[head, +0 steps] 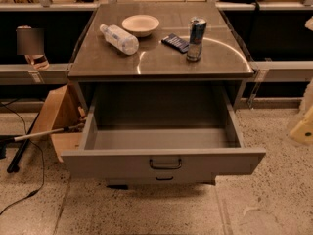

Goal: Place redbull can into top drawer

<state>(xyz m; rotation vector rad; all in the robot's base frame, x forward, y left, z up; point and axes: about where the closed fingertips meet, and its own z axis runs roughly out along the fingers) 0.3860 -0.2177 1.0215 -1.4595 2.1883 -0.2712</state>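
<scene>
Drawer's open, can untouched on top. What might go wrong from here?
The gripper is only partly in view at the right edge, so the grasp is yet to come. The redbull can stands upright, tall and slim, close to a dark packet; a sideways nudge may tip it. The water bottle lies on its side and might roll if bumped. The top drawer is deep; released high, the can may topple.

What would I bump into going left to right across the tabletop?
Water bottle → bowl → dark packet → redbull can. The robot's hand is partly in the picture, at the right edge.
</scene>
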